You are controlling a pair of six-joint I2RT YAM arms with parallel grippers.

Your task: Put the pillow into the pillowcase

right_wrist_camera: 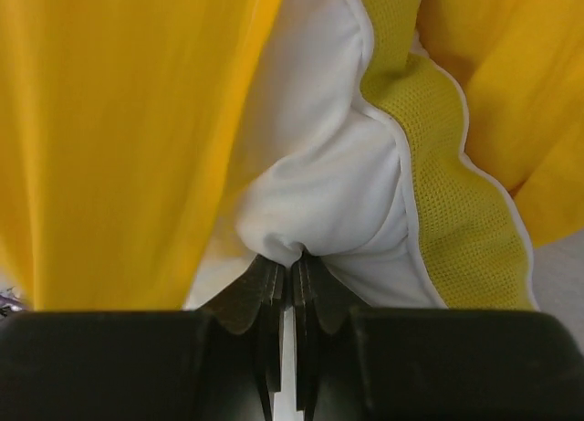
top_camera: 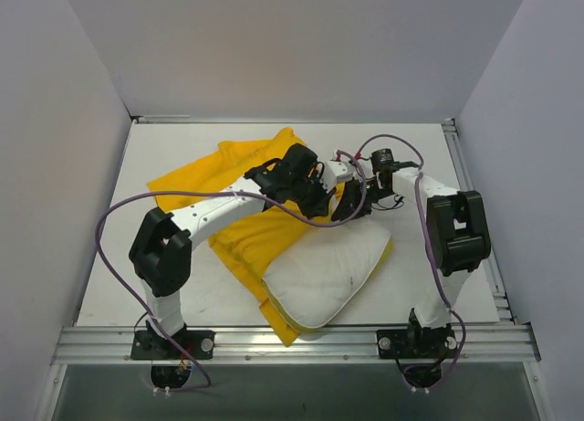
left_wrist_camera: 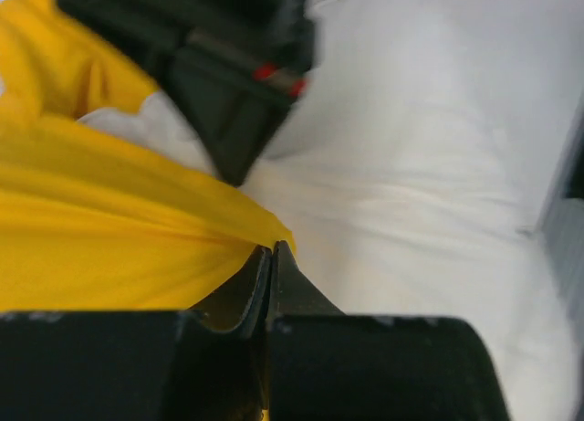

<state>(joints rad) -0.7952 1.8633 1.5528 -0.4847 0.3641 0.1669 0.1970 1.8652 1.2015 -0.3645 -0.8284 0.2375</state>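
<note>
White pillow (top_camera: 324, 275) lies partly on yellow pillowcase (top_camera: 233, 170). Left gripper (left_wrist_camera: 272, 255) jaws pinched on pillowcase edge; right gripper (right_wrist_camera: 292, 264) jaws pinched on pillow fold.

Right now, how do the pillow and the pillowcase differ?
The pillow is white and puffy; the pillowcase is bright yellow, flat and rumpled. In the top view the pillow lies near and right, while the pillowcase spreads farther back and left. The right pincer pinches the pillow; the left pincer pinches the pillowcase. Both are soft fabric, each held by one pincer.
</note>
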